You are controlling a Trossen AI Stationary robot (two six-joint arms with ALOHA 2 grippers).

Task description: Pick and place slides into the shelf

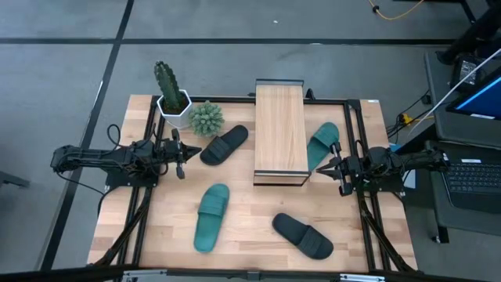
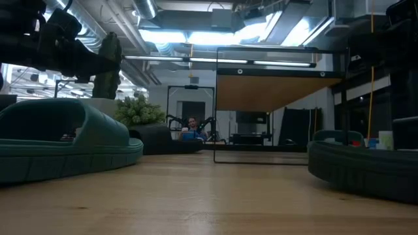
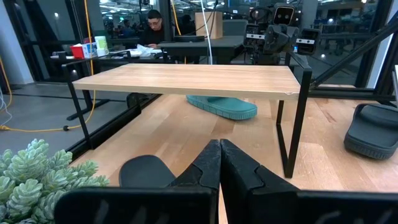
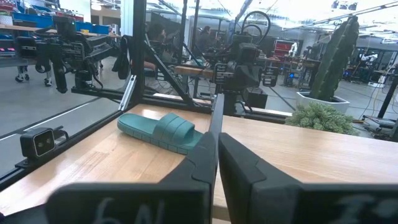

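The shelf (image 1: 279, 133) stands mid-table on thin black legs. One black slide (image 1: 225, 145) lies flat on its sole left of it, and a teal slide (image 1: 322, 145) lies right of it. A second teal slide (image 1: 211, 217) and a second black slide (image 1: 303, 235) lie nearer the front edge. My left gripper (image 1: 180, 154) hovers shut, level, just left of the far black slide (image 3: 144, 171). My right gripper (image 1: 330, 167) hovers shut, level, by the shelf's right near corner, close to the teal slide. Neither holds anything.
A potted cactus (image 1: 171, 90) and a small succulent (image 1: 206, 117) stand at the table's far left, close to my left gripper. Black rails (image 1: 362, 157) run along the table's sides. Bare wood (image 1: 258, 211) lies between the two near slides.
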